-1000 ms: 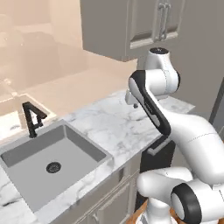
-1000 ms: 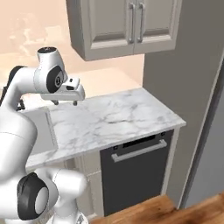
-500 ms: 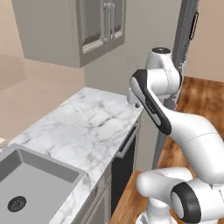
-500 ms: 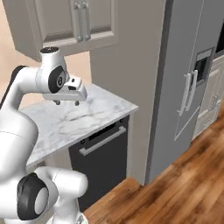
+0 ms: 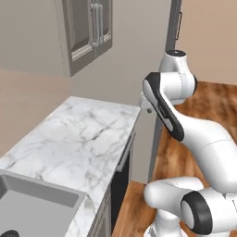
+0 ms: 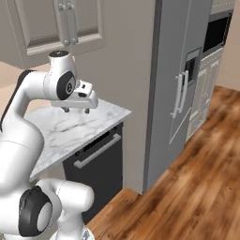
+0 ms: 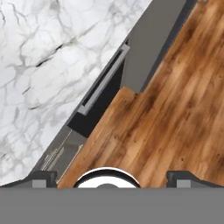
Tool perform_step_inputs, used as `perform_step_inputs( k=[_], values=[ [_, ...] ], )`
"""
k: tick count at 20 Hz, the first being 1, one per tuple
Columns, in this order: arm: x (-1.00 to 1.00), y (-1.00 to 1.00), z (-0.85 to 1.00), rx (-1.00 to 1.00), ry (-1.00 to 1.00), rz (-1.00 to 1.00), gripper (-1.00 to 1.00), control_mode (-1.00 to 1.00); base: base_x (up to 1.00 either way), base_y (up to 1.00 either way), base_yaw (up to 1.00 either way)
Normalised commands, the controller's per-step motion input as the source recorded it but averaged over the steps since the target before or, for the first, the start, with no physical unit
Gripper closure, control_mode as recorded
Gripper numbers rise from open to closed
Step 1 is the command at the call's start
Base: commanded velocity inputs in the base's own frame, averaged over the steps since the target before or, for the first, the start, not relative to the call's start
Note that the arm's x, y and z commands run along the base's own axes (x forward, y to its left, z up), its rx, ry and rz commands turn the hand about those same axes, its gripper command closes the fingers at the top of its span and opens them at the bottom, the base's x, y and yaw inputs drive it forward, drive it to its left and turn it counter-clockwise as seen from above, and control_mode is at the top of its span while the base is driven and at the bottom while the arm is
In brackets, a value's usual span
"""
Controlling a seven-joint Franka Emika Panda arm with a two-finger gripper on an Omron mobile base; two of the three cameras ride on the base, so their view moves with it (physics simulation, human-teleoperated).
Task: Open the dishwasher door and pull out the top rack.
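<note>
The dishwasher door (image 6: pixel 101 176) is a dark panel under the marble counter (image 6: pixel 70 131), standing upright and shut, with a silver bar handle (image 6: pixel 97 151) along its top. The left base view shows the door (image 5: pixel 120 183) edge-on. From above, in the hand view, the door (image 7: pixel 94 116) and its handle (image 7: pixel 103 81) run diagonally beside the counter's edge. My gripper (image 6: pixel 77 111) hangs open, well above the counter's front edge, holding nothing. Its fingertips (image 7: pixel 42 177) stand far apart. The top rack is hidden behind the shut door.
A tall grey fridge (image 6: pixel 176 79) stands just right of the dishwasher, and a wall oven (image 6: pixel 216 33) beyond it. Beige wall cabinets (image 5: pixel 88 32) hang above the counter. A sink (image 5: pixel 32 199) lies at the counter's left end. Wooden floor (image 6: pixel 187 187) spreads in front.
The whole picture has shifted: the base has turned right, so the sink slid towards the left edge and the fridge came into view. The arm keeps its pose, gripper open.
</note>
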Motion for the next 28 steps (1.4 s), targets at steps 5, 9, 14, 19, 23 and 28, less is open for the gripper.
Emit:
perform_step_inputs(
  k=[5,9,14,19,23,28],
  values=[
    [0.00,0.00,0.00,0.00,0.00,0.00,-1.00,1.00,-0.07,0.47,-0.12],
    [0.00,0.00,0.00,0.00,0.00,0.00,-1.00,1.00,-0.31,0.36,-0.09],
    [-0.38,-0.01,-0.13,0.05,0.00,-0.07,-1.00,-1.00,-0.08,0.04,-0.02],
    [-0.38,-0.36,-0.20,0.18,0.00,-0.14,-1.00,-1.00,0.00,0.00,0.00],
    [-0.18,-0.57,-0.24,0.29,0.00,-0.04,-1.00,-1.00,0.00,0.00,0.00],
    [0.00,-0.56,-0.30,0.28,0.00,0.00,-1.00,-1.00,0.00,0.00,0.00]
  ],
)
